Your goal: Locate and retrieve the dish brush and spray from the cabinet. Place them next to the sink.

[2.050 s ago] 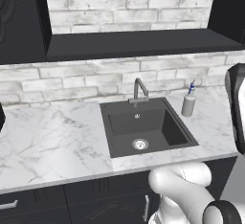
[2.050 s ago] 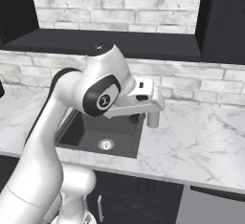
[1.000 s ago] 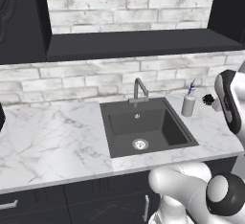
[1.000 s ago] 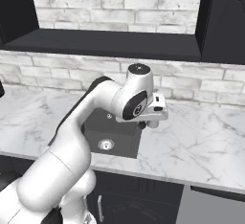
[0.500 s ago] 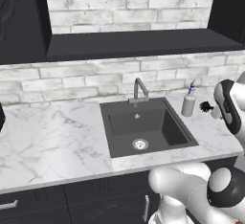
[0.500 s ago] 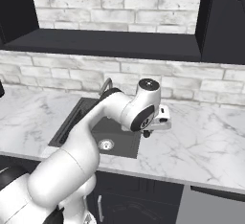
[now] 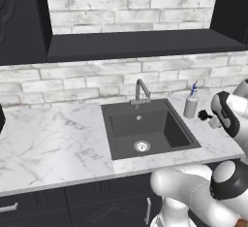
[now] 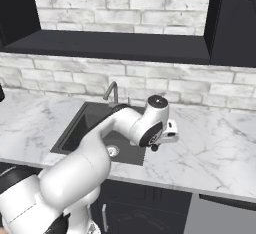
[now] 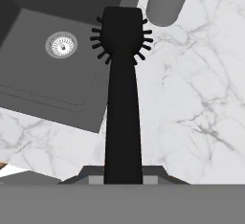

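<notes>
hand view shows the two-finger gripper [image 9: 123, 180] clenched on the thin handle of the all-black dish brush [image 9: 122, 89], bristle head pointing out over the white marble counter [image 9: 191, 122] just beside the dark grey square sink [image 9: 57, 65]. left base view places the brush head [image 7: 204, 115] near the grey cylindrical spray bottle with blue-and-white nozzle [image 7: 191, 104], which stands upright at the sink's right rim. judgement: the brush is held low here for set-down beside the spray, not yet released.
</notes>
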